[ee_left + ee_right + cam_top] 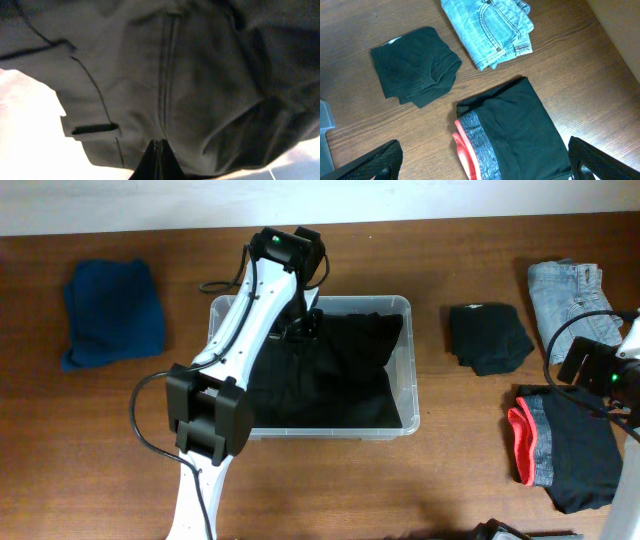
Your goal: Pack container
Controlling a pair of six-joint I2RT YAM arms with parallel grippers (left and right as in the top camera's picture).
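The clear plastic container [412, 370] stands mid-table with a black garment [340, 370] spread inside it. My left gripper [300, 326] reaches down into its back left part. In the left wrist view that gripper [158, 145] is shut, its fingertips pressed together against the dark fabric [200, 75]; I cannot tell if any cloth is pinched. My right gripper [485, 167] hangs wide open above black shorts with a red and grey band [520, 130], which lie at the table's right side [575, 445]. Nothing is between its fingers.
A folded black garment [488, 335] lies right of the container, with folded jeans [568, 290] at the back right. A blue garment [112, 312] lies at the far left. A corner of the container [324, 130] shows at the left edge of the right wrist view.
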